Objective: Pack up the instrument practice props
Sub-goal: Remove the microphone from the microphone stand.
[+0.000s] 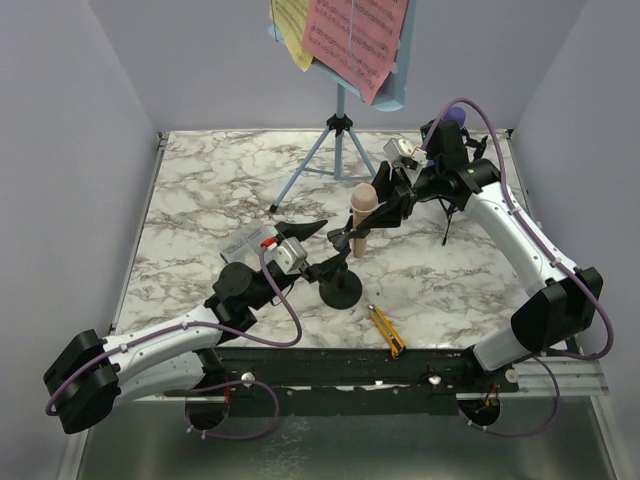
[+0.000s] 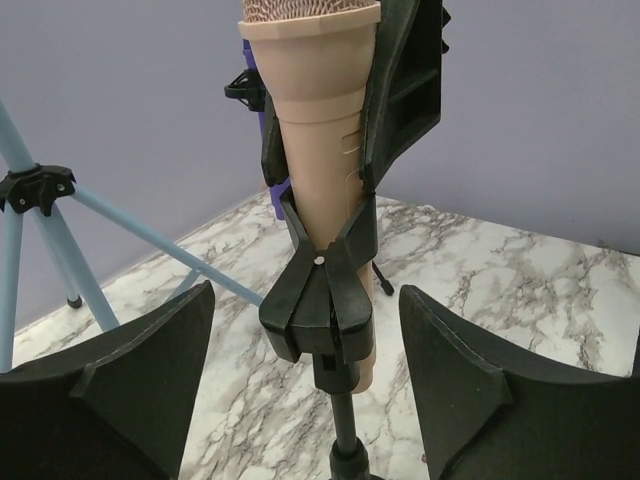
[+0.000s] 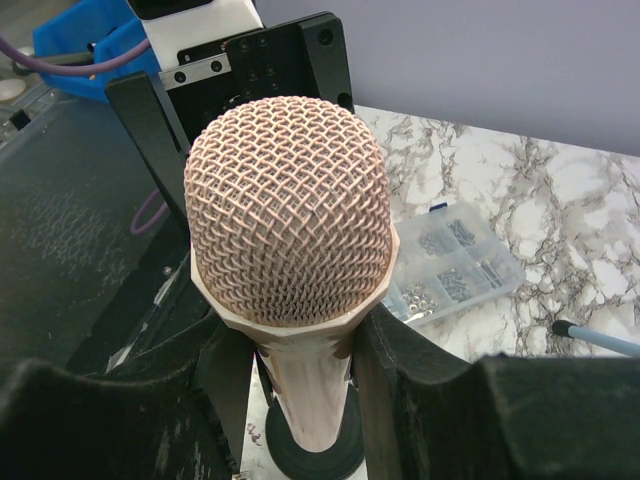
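Note:
A beige microphone stands upright in the clip of a black mic mount with a round base. My right gripper is shut on the microphone's body just under its mesh head, with fingers on both sides. My left gripper is open, its fingers either side of the mount's clip and stem without touching. A purple microphone sits behind my right arm. The light-blue music rack on tripod legs carries pink pages and yellow pages.
A clear plastic box of small parts lies by my left gripper and also shows in the right wrist view. A yellow-and-black utility knife lies near the front edge. Grey walls enclose the marble table.

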